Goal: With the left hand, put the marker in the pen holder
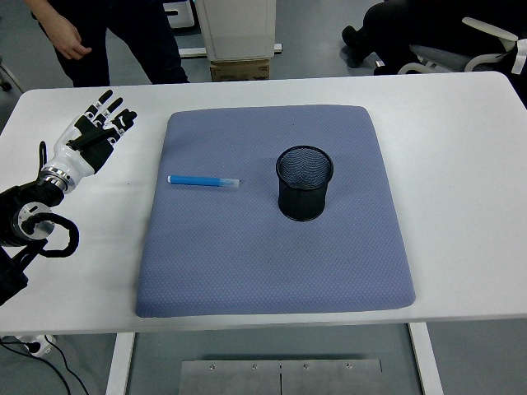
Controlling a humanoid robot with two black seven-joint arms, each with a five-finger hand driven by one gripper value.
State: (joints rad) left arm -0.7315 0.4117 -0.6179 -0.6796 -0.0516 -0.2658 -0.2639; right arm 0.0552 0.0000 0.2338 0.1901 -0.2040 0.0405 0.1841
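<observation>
Left hand [100, 125], black and white with five jointed fingers, hovers over the bare table [461, 148] at far left, fingers spread and extended, grasping nothing. Its black arm [25, 222] enters from the left edge, with a loop of dark cable beside the wrist segment.

To the right lies one mat [272, 247], a blue-grey rectangle with rounded corners and a fine dotted weave, slightly cushioned at its edges; it covers the middle of the smooth white tabletop.

One marker [203, 181] lies flat on the mat's left half, well apart from the hand. Its body is a slim blue cylinder; the end pointing right is pale and translucent. It lies nearly parallel to the table's near edge.

Right of the marker, near the mat's centre, stands one holder [304, 183], an upright black cylinder of wire mesh with a solid rim. The mesh floor shows through its open top, and nothing is seen inside. A clear gap separates marker and holder.

At top left a person [74, 37] in dark clothing stands behind the table, one hand hanging. At top right a second person [428, 33], also in dark clothing, sits in a chair.
</observation>
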